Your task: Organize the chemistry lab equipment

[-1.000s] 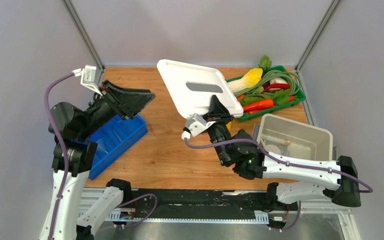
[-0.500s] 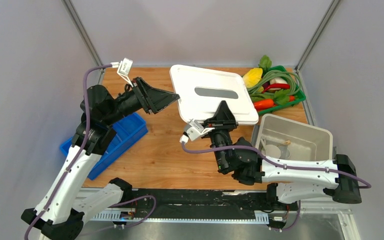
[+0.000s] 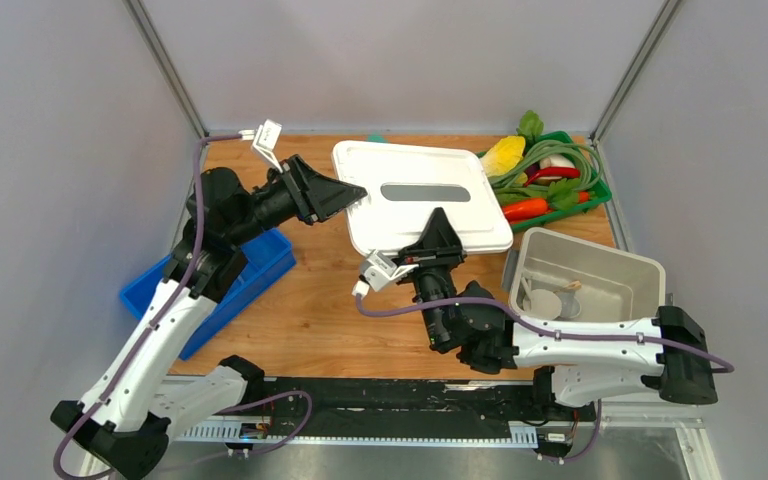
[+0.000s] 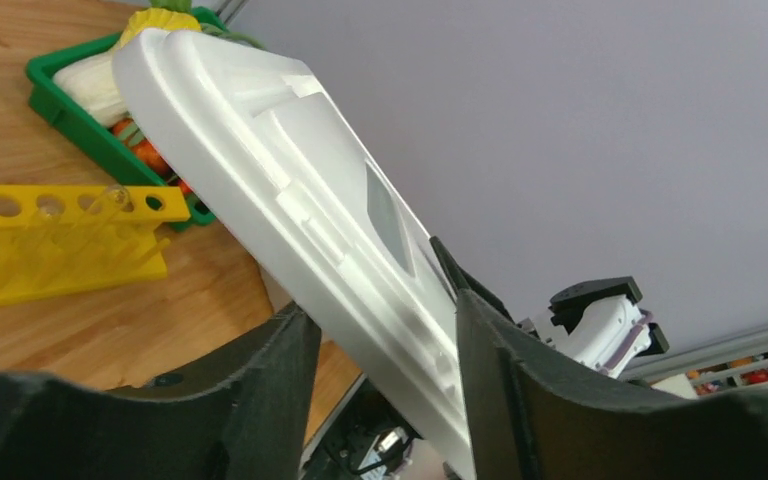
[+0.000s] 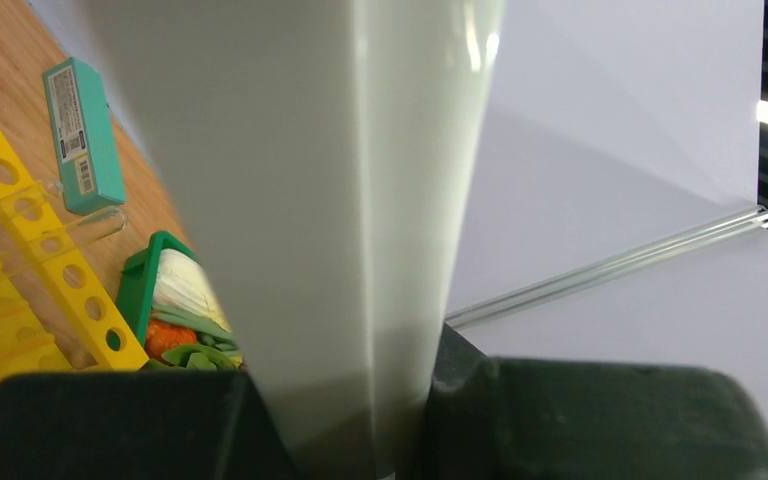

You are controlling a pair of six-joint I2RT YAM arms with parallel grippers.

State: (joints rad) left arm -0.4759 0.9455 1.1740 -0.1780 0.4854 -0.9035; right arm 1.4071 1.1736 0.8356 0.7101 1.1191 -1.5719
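Note:
My right gripper [image 3: 438,226] is shut on the near edge of a large white lid [image 3: 420,190] and holds it raised over the back of the table. The lid fills the right wrist view [image 5: 290,200], clamped between my right gripper's [image 5: 360,400] jaws. My left gripper [image 3: 352,192] is open, its jaws astride the lid's left edge [image 4: 290,190]. Below the lid, a yellow holed rack [image 4: 50,240] stands on the wood with clear glass tubes [image 4: 110,200] in it. The rack also shows in the right wrist view [image 5: 20,270].
A grey bin [image 3: 600,250] at the right holds a pale round item [image 3: 545,303] and other small pieces. The green basket of toy vegetables [image 3: 550,185] is at back right. A blue tray [image 3: 230,280] lies at the left. A teal block [image 5: 80,135] lies beyond the rack.
My left arm swung from above the blue tray over to the lid's left edge. The right gripper turned the lid squarer to the table and shifted it slightly.

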